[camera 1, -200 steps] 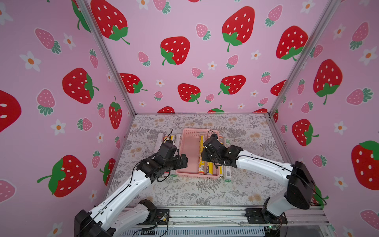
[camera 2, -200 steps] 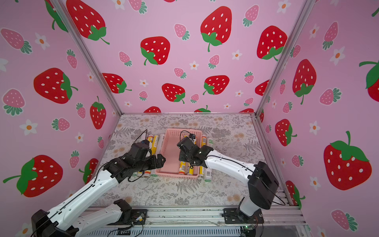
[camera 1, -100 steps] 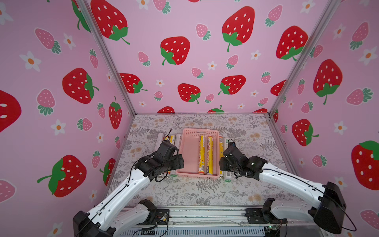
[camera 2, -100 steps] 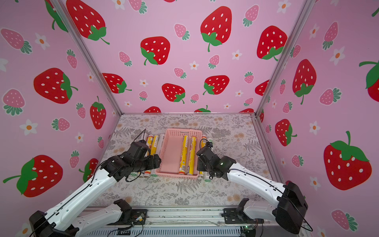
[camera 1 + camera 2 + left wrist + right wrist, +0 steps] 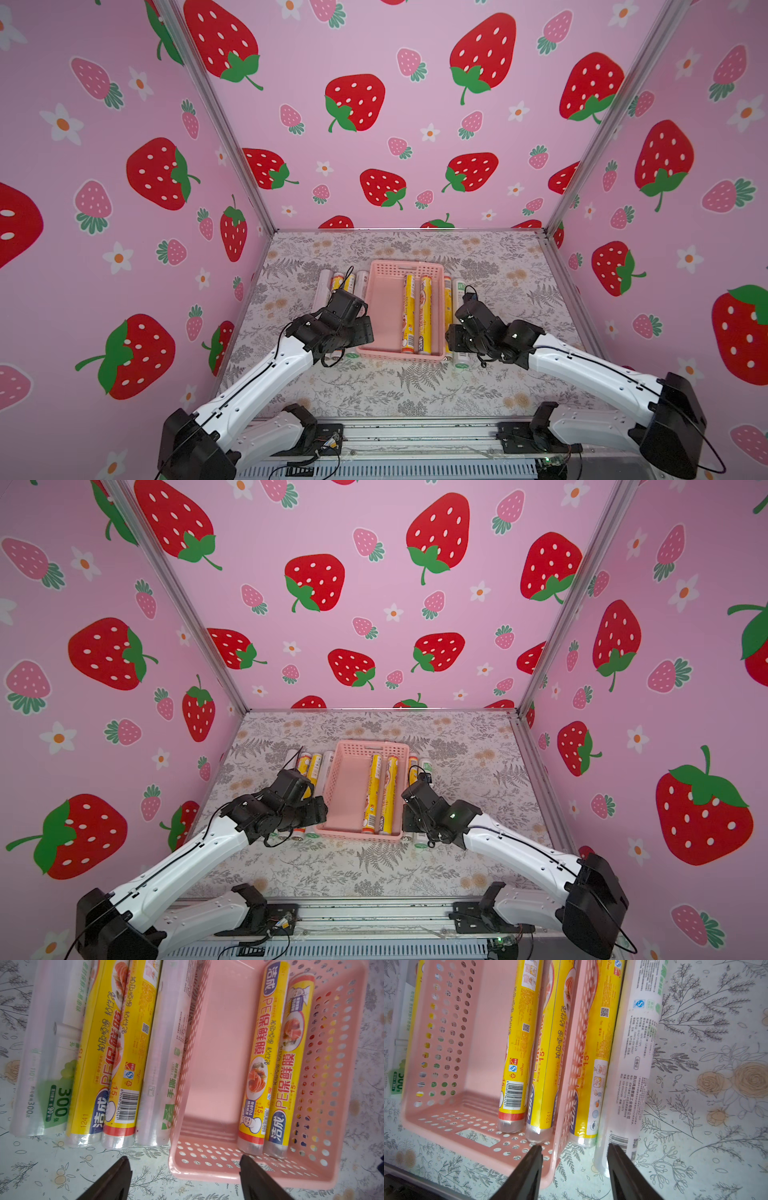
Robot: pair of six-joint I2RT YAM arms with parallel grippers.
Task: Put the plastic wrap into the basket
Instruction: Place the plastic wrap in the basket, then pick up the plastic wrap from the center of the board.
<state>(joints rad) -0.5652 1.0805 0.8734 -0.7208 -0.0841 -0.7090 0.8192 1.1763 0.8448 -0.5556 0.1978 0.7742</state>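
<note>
The pink basket lies mid-table with two yellow plastic wrap rolls along its right side. Several more rolls, white and yellow, lie side by side on the table against its left wall. A yellow roll and a white roll lie outside its right wall. My left gripper hovers open over the basket's near left corner. Over the near right corner my right gripper is open and holds nothing.
The floral table cover runs to the metal front rail. Strawberry-print walls close the left, back and right. The basket's near wall has a handle slot.
My right gripper has left the basket's inside and moved right and nearer, to its near right corner; two yellow rolls now show in the basket. The left gripper's jaws have narrowed a little.
</note>
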